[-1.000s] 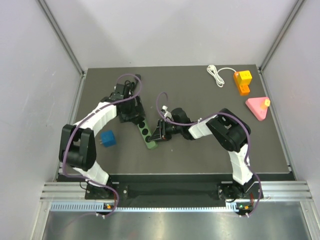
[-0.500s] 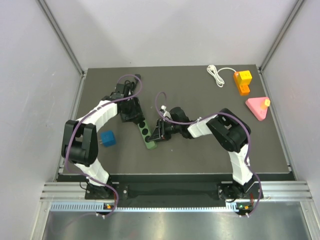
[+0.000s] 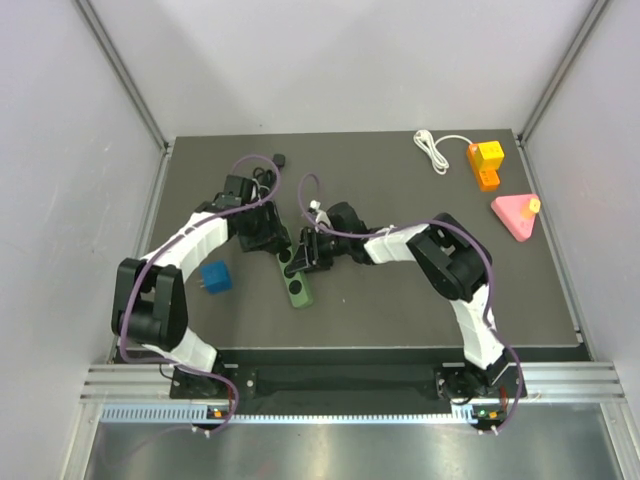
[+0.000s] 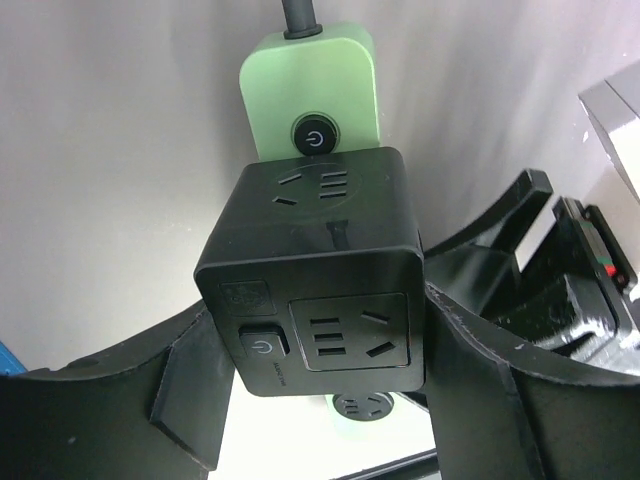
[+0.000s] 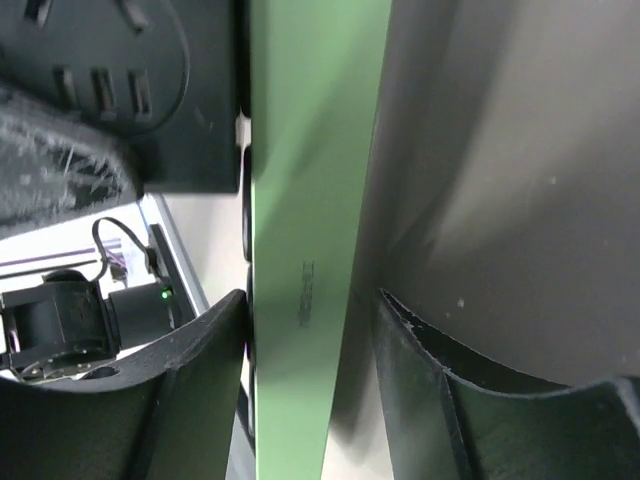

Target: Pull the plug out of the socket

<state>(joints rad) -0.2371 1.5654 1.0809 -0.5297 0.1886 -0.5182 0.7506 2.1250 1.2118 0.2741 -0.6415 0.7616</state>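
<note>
The plug (image 4: 320, 270) is a black cube adapter seated on the upper end of a green socket strip (image 3: 299, 290) left of the table's middle. My left gripper (image 4: 325, 385) is shut on the plug, one finger pressed to each side of it. The strip's power button (image 4: 314, 135) shows beyond the cube. My right gripper (image 3: 308, 252) straddles the green strip (image 5: 310, 200) from the right. Its jaws are open: one finger (image 5: 200, 380) lies against the strip and the other stands a little off it. The plug (image 5: 120, 100) shows at the upper left of the right wrist view.
A blue cube (image 3: 216, 278) lies left of the strip. The strip's black cord (image 3: 262, 175) coils toward the back left. At the back right are a white cable (image 3: 435, 150), orange and yellow blocks (image 3: 486, 163) and a pink triangle (image 3: 515, 215).
My left gripper closed on the plug. My right gripper moved left from the strip's near end to its middle, and its jaws parted around it.
</note>
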